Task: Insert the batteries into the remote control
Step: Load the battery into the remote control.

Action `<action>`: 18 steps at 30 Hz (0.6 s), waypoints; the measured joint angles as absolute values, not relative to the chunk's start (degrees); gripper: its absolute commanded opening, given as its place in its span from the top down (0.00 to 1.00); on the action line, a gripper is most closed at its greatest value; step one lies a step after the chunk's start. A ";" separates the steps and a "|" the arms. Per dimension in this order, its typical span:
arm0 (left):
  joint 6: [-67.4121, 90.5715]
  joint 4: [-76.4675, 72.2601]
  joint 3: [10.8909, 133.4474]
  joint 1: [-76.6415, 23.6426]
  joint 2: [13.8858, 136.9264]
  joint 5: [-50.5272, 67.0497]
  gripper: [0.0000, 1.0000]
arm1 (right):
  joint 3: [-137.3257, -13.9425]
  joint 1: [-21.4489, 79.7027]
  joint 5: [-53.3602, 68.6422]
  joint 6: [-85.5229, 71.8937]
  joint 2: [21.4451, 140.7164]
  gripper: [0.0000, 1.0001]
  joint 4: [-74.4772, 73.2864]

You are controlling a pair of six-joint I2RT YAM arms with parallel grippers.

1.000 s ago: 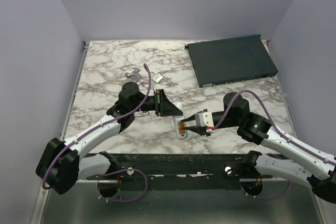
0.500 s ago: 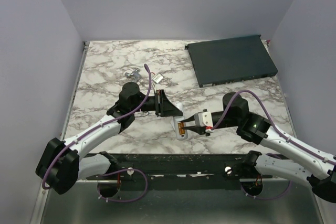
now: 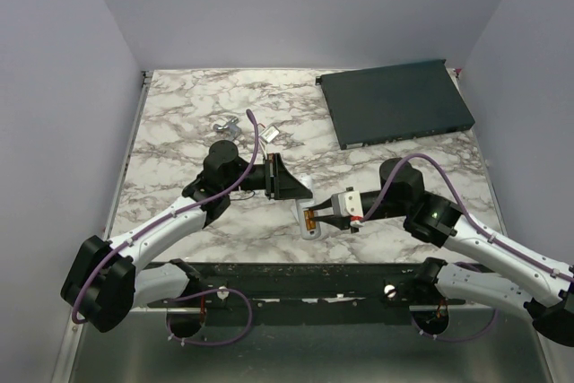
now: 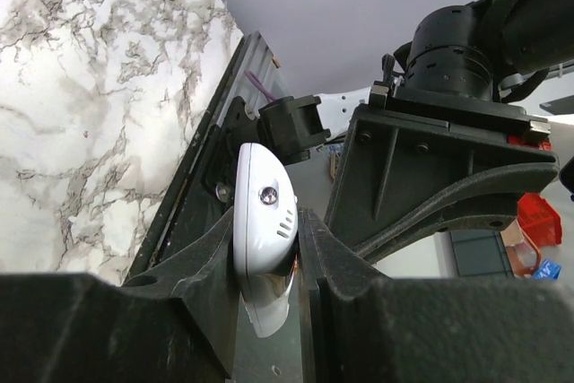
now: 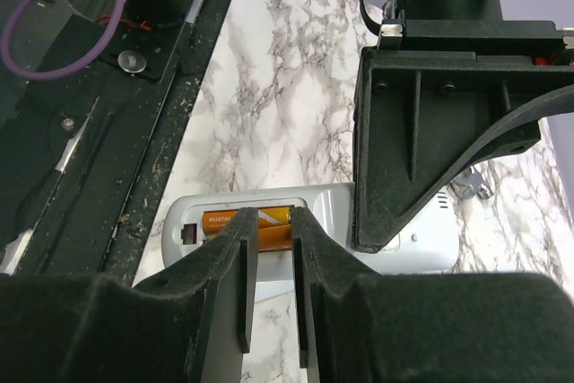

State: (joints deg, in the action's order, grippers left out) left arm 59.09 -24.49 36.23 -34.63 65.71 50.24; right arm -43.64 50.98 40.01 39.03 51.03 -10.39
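The white remote control (image 3: 310, 227) is held back-up well above the table's front part, one end clamped between my left gripper's (image 3: 292, 189) fingers; the left wrist view shows it (image 4: 265, 208) pinched edge-on. In the right wrist view its open recess (image 5: 193, 230) holds two orange batteries: one (image 5: 220, 219) lies seated, and a second (image 5: 274, 239) shows beside it in the gap between the fingers. My right gripper (image 5: 273, 218) is nearly shut, with a narrow gap, its tips right over that second battery. Whether they touch it is hidden.
A large dark flat box (image 3: 395, 103) lies at the back right. A small pale grey piece (image 3: 271, 134) and a grey metal bit (image 3: 226, 126) lie behind the left gripper. A black rail (image 3: 296, 277) runs along the near edge.
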 measured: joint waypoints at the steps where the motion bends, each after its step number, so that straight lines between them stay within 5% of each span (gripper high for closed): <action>1: 59.07 -24.49 36.23 -34.63 65.71 50.24 1.00 | -43.64 50.98 40.01 39.03 51.05 0.73 -10.39; 18: 58.39 -24.25 36.38 -34.63 65.71 50.17 1.00 | -43.66 51.00 40.88 39.22 52.62 0.81 -12.49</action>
State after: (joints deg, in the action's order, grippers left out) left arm 58.39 -24.25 36.38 -34.63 65.71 50.17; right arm -43.66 51.00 40.88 39.22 52.62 -12.49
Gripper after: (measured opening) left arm 0.273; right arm 0.196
